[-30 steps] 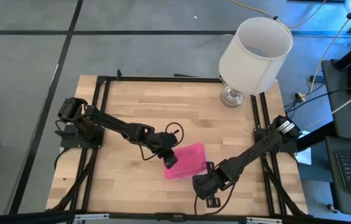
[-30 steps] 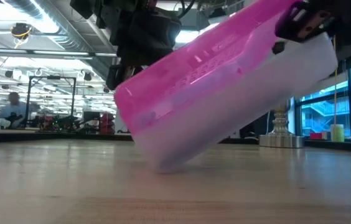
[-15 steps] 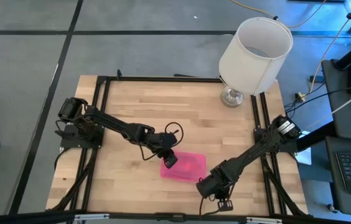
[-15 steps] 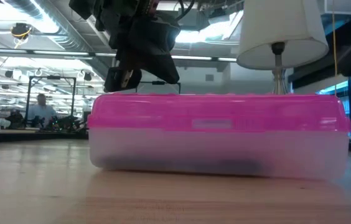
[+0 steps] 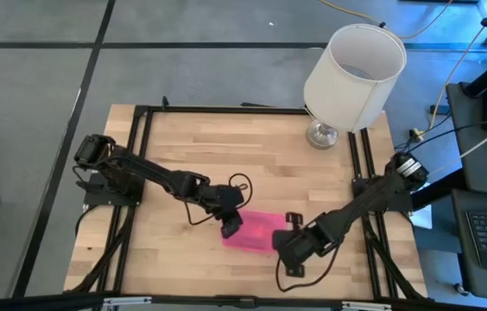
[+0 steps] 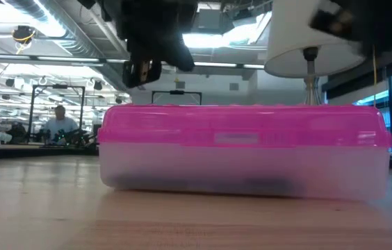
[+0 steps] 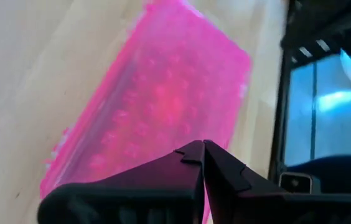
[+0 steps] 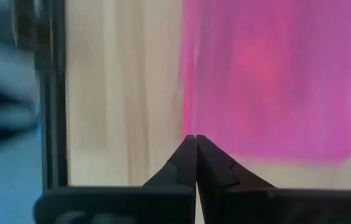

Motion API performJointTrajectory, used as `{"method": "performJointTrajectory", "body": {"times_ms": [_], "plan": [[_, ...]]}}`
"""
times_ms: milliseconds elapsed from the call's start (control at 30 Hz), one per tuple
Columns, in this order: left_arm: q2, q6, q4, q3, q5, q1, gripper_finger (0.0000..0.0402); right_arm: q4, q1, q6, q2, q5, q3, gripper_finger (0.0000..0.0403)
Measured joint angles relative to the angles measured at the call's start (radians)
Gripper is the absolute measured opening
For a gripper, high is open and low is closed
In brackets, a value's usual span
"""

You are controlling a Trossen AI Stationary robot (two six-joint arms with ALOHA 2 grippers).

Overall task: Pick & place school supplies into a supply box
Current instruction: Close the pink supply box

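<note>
**Inspector:** Where does the supply box (image 5: 255,230) stand?

**Onlooker:** Flat on the worktop (image 5: 252,155), towards the front edge, between the two arms. The pink lid is down on the clear base, and the low view shows the seam level from end to end. A dark smear shows through the base, likely the school supplies, though I cannot make out any single pen.

**Inspector:** The claws?

**Onlooker:** The left claw (image 7: 201,151) hangs over the box's left end with its fingertips pressed together and nothing between them. The right claw (image 8: 195,142) is just off the right end, likewise pinched closed and empty. Neither one is gripping the box.

**Inspector:** Your judgement of the step?

**Onlooker:** Lid seated, box set down; I judge the task to be unfinished, with the right arm still moving in towards the box. To withdraw well later, each arm ought to lift straight up before swinging back, so a fingertip does not catch the lid's edge and pop it or skid the light case across the wood. The right arm should also mind the lamp (image 5: 353,71) at the far right corner.

**Inspector:** Anything loose on the surface?

**Onlooker:** None that I can see from above.
</note>
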Motion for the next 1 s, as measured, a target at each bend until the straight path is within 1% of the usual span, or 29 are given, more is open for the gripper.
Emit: {"method": "performJointTrajectory", "body": {"times_ms": [67, 133, 167, 233, 400, 533, 600, 700, 833, 1000], "plan": [[0.0, 0.041, 0.004, 0.001, -0.002, -0.009, 0.0003, 0.085, -0.006, 0.0, -0.01, 0.096, -0.003, 0.0003], [0.009, 0.053, 0.004, 0.001, -0.016, -0.015, 0.0003, 0.165, -0.014, -0.016, -0.004, 0.132, -0.009, 0.0003], [0.021, 0.053, 0.008, 0.002, -0.026, -0.017, 0.0003, 0.205, -0.022, -0.033, 0.004, 0.134, -0.014, 0.0003], [0.044, 0.054, -0.01, -0.001, -0.042, -0.019, 0.0003, 0.254, -0.034, -0.056, 0.021, 0.136, -0.028, 0.0003], [0.092, 0.052, -0.006, 0.001, -0.044, -0.022, 0.0003, 0.273, -0.076, -0.033, 0.049, 0.131, -0.095, 0.0003], [0.127, 0.047, -0.019, 0.004, -0.02, -0.022, 0.0003, 0.325, -0.107, -0.001, 0.054, 0.077, -0.167, 0.0003], [0.143, 0.046, -0.025, 0.007, -0.001, -0.02, 0.0003, 0.357, -0.117, 0.0, 0.049, 0.066, -0.199, 0.0003], [0.161, 0.048, -0.03, 0.007, -0.001, -0.016, 0.0003, 0.374, -0.129, -0.002, 0.05, 0.053, -0.224, 0.0003], [0.16, 0.049, -0.032, 0.006, 0.011, 0.008, 0.0003, 0.367, -0.158, -0.057, 0.049, 0.039, -0.225, 0.0003], [0.14, 0.038, -0.051, 0.002, -0.009, 0.065, 0.0003, 0.336, -0.226, -0.14, 0.047, 0.042, -0.22, 0.0003]]}}
